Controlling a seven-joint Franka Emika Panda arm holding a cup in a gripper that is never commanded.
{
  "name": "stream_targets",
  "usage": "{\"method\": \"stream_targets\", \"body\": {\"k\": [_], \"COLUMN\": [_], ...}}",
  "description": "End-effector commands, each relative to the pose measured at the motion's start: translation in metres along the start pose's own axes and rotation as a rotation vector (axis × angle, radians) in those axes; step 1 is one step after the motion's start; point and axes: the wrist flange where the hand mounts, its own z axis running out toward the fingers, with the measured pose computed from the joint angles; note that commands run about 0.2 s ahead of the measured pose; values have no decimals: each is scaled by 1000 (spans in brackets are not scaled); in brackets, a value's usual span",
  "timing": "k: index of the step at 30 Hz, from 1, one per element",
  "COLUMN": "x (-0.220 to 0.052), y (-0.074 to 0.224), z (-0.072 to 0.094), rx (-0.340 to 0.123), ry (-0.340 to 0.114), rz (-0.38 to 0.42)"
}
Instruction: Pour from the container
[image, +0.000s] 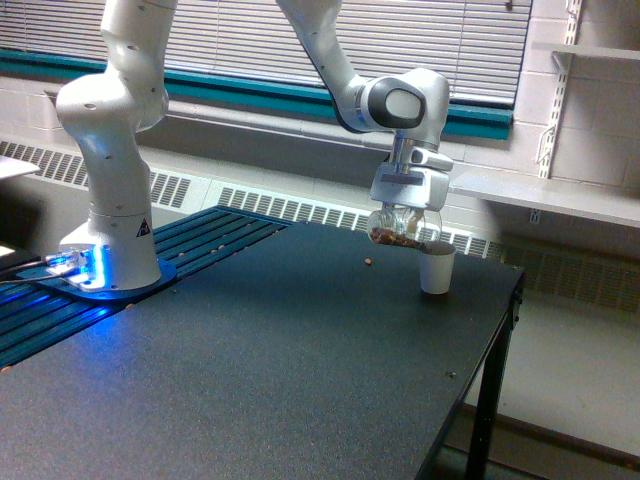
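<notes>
Jar held over paper cup

Pincer (404, 212) grips one clear jar (398, 229) of brown bits, hanging just above and left of one white paper cup (436, 269) on the dark surface (250, 360). One stray brown bit (369, 262) lies nearby. No readable writing.

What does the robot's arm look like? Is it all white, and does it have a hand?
Mostly white, yes. The arm is made of smooth, rounded, glossy tubes joined by fat round joints. One joint near the end has a dark grey round cap. Its wide base carries a small black triangle sticker and sits on a plate glowing blue. The hand is a boxy white and grey gripper with short jaws.
</notes>
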Motion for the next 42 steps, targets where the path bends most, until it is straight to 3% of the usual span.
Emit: {"method": "stream_targets", "body": {"k": [1,42], "x": [3,-2], "y": [-3,2], "z": [-9,-25], "rx": [-13,-101], "ry": [16,-9], "rz": [-29,-103]}}
